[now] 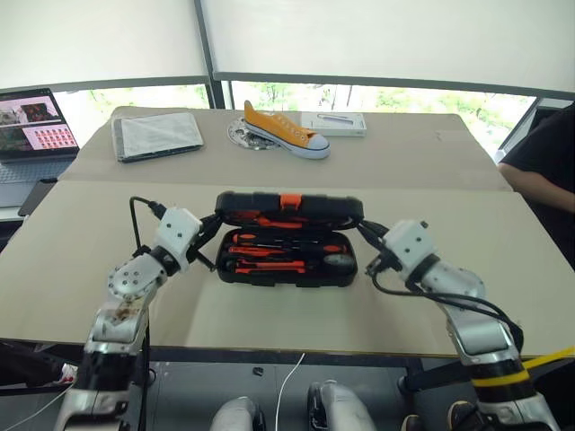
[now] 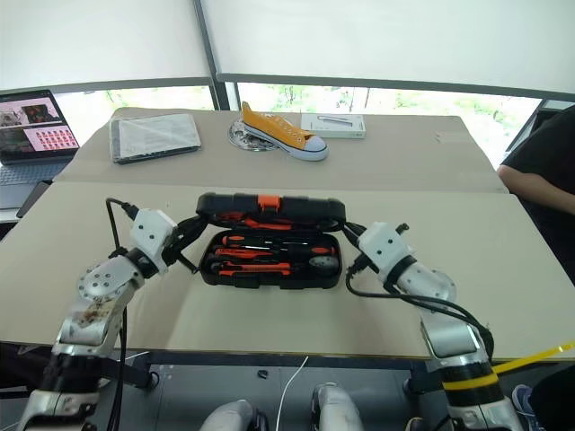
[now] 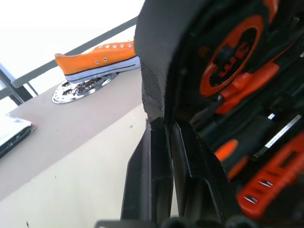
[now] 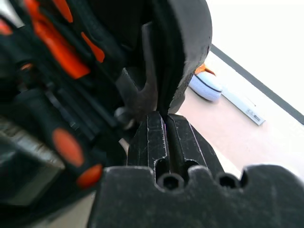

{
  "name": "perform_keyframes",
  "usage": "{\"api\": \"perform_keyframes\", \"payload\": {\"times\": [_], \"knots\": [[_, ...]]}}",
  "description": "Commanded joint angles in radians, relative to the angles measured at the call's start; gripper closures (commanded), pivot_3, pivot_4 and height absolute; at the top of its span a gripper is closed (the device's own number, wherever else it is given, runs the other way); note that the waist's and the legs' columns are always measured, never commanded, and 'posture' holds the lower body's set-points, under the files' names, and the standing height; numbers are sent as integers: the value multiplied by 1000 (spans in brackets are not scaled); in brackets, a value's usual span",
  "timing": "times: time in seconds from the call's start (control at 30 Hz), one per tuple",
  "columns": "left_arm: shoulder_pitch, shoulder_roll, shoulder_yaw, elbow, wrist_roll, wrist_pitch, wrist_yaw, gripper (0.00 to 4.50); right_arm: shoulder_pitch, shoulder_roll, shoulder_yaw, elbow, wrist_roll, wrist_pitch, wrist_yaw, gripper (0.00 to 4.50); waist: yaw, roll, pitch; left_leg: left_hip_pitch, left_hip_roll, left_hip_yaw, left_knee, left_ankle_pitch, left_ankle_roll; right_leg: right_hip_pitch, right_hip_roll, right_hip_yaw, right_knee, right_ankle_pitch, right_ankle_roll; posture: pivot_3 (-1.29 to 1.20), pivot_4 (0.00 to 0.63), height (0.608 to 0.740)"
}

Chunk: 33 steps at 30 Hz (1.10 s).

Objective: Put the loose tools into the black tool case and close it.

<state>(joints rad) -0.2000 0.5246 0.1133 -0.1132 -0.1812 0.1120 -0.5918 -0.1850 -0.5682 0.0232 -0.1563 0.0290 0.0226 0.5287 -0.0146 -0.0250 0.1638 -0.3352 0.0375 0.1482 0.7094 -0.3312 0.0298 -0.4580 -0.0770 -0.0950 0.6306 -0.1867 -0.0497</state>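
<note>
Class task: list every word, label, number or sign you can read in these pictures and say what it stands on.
No text can be read with certainty.
Tape measure inside the black tool case: black marks on its orange disc, too blurred to read.
Laptop: the screen shows pictures, any lettering too small.
White box by the orange shoe: print too small.
Grey folder: no legible marking.

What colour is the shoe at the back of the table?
The shoe is orange with a white sole, clearest in the left eye view.
</note>
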Motion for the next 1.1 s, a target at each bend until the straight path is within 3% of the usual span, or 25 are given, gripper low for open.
{"api": "perform_keyframes", "payload": {"times": [0.03, 0.1, 0.17, 0.3, 0.43, 0.53, 0.63, 0.67, 0.77, 0.93, 1.1], "knots": [[79, 66, 161, -221, -159, 204, 8, 2701, 29, -79, -175, -124, 140, 118, 57, 2778, -1, 0, 0, -2, 0, 0, 0, 0, 0, -2, 0, 0, 0, 0, 0, 0, 150, 733], [156, 126, 227, -304, -267, 328, -51, 2031, 45, -142, -241, -173, 261, 208, 148, 2479, -3, 0, 1, -2, 1, 0, 1, 0, 0, -3, 1, 0, 0, 0, -1, 0, 150, 733], [231, 192, 287, -328, -339, 415, -115, 1269, 75, -208, -277, -200, 340, 263, 243, 2479, 0, 1, 0, -1, 3, 0, 0, 0, 0, -2, 1, 1, 0, 0, -1, 0, 150, 733], [282, 302, 328, -182, -328, 417, -224, 1269, 184, -335, -295, -235, 412, 278, 450, 2479, 12, 0, 0, 0, 4, -1, -1, -2, 3, 0, 3, -2, -2, -2, -2, 0, 150, 733], [127, 348, 215, 15, -247, 331, -275, 1269, 251, -387, -249, -263, 402, 263, 536, 2479, 37, 0, 0, -1, 2, -1, -1, -5, 8, -1, 4, -4, -2, -2, -3, 0, 150, 733], [-68, 340, 72, 204, -161, 235, -360, 1927, 250, -376, -185, -293, 380, 263, 537, 3138, 43, -1, 1, -2, -2, -2, 0, -5, 8, 0, 2, -4, -2, -2, -2, 0, 150, 733], [-282, 292, -75, 418, -44, 107, -417, 3041, 230, -356, -91, -315, 313, 222, 531, 4302, 45, -2, 0, -3, -4, -2, 1, -5, 8, 0, 2, -3, -4, -1, 0, 0, 150, 733], [-338, 273, -101, 481, -21, 70, -427, 3226, 221, -348, -68, -318, 299, 218, 525, 4414, 45, -2, 0, -4, -4, -1, 1, -5, 8, 0, 2, -4, -4, 0, 1, 0, 150, 733], [-524, 190, -177, 698, 56, -57, -444, 4345, 186, -328, 10, -319, 251, 199, 524, 4500, 40, -3, 1, -4, -6, 0, 3, -5, 9, 0, 2, -5, -4, 2, -3, 0, 150, 733], [-734, 59, -266, 983, 159, -215, -472, 4434, 118, -286, 118, -283, 163, 179, 512, 4500, 35, -5, 2, -11, -8, 1, 6, -5, 10, -1, 2, -11, -6, 3, -1, 0, 150, 733], [-778, -9, -304, 1061, 188, -338, -567, 4434, 16, -204, 148, -173, 65, 196, 399, 4500, 17, -7, 3, -11, -7, -1, 7, -5, 10, -1, 2, -10, -6, 2, -1, 0, 150, 733]]}}
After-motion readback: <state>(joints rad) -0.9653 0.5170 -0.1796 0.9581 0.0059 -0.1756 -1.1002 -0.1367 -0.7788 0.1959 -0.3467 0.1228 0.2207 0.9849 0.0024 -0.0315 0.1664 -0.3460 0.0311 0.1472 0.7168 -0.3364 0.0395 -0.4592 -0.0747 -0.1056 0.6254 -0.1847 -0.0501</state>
